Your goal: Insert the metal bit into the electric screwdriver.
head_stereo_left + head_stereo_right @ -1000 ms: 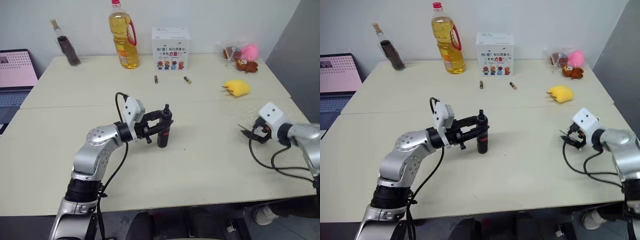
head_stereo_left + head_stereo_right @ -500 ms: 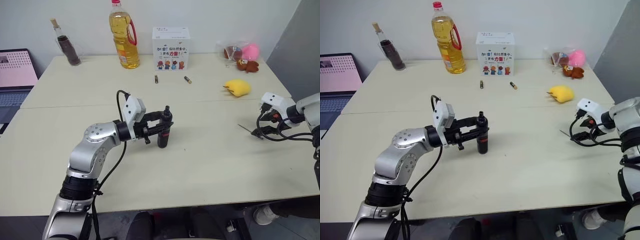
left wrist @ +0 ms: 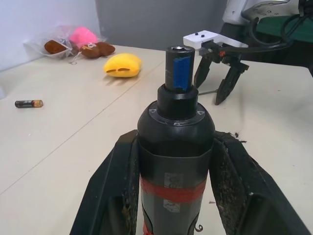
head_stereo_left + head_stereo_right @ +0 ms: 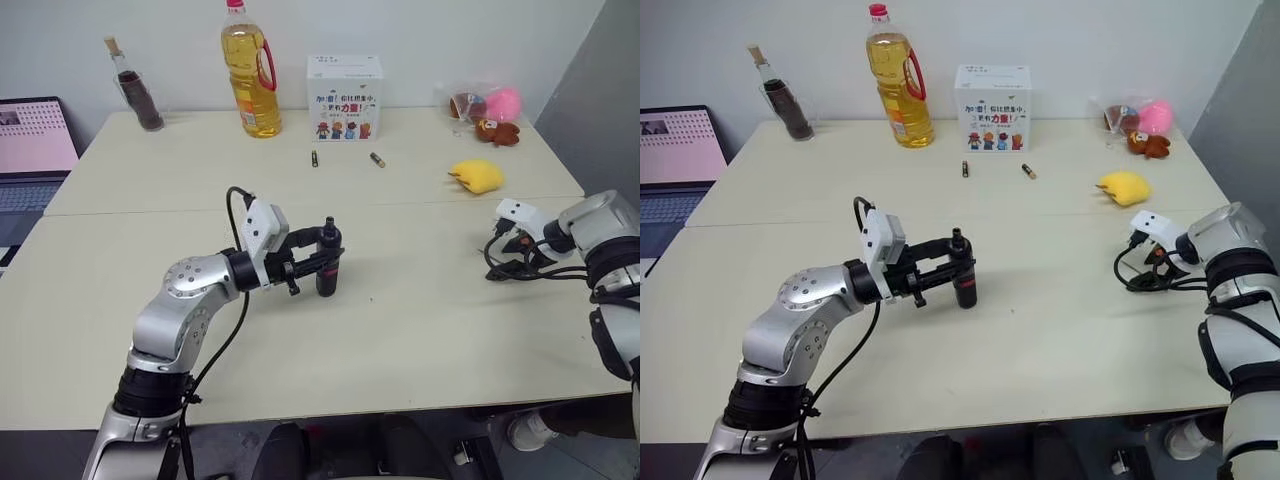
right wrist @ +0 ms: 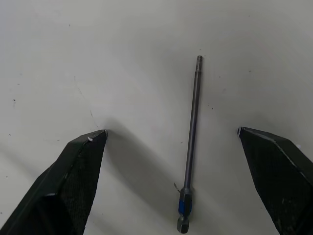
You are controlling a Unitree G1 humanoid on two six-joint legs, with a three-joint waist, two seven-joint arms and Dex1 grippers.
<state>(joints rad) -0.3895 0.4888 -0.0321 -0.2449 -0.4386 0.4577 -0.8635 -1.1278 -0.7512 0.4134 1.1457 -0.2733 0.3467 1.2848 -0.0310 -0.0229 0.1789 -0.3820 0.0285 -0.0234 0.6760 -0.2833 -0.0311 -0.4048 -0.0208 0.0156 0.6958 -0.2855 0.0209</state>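
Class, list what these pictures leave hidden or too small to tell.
- Screwdriver: its lower end, cut off by the left wrist view's edge, between the left gripper fingers.
- Metal bit: head views, hidden by the right gripper.
- Box: print too small to read.
- Two batteries: markings too small.

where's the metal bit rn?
The metal bit lies flat on the table at the robot's right, between the open right gripper's fingers, untouched.
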